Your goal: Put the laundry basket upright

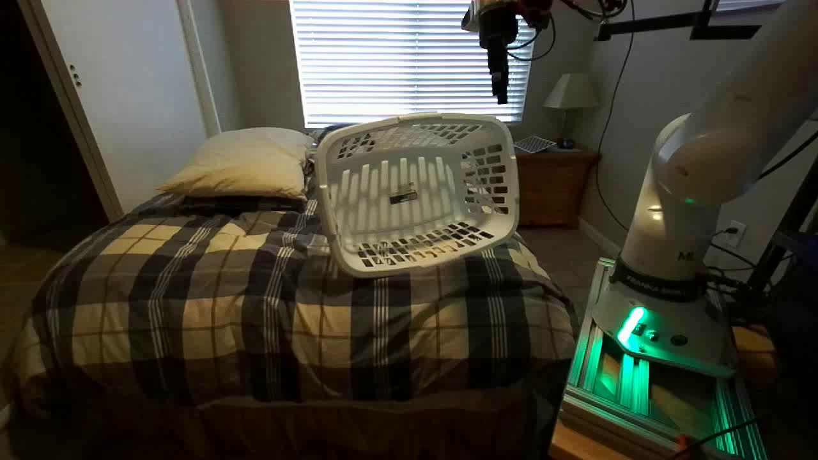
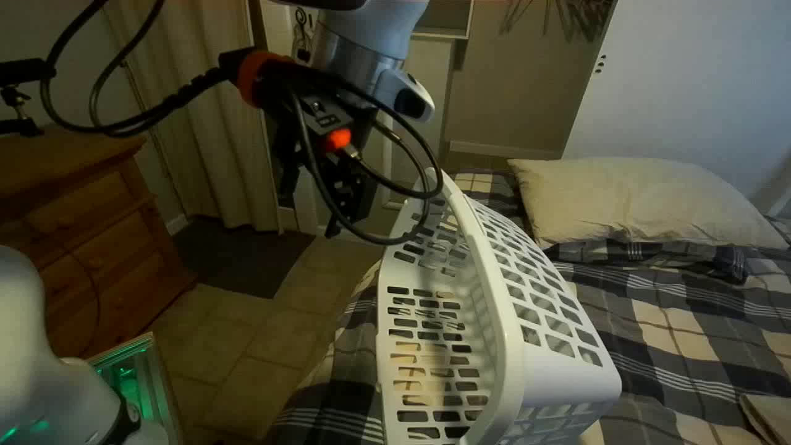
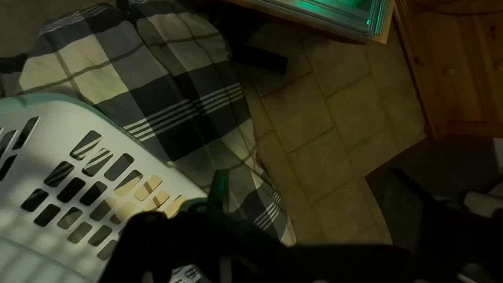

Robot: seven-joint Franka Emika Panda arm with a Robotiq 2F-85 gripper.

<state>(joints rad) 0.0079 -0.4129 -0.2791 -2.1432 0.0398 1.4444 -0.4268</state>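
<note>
While my Robotiq gripper hangs with its fingers spread, the white laundry basket lies on its side

I see it on the plaid-covered bed, at the edge nearest my Panda base, its opening turned sideways; the fingertips are near its upper rim but apart, and a cream pillow rests toward the opposite edge

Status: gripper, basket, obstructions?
Gripper open, holding nothing. Laundry basket tipped on its side on the bed. Pillow nearby, might crowd the turn.
</note>
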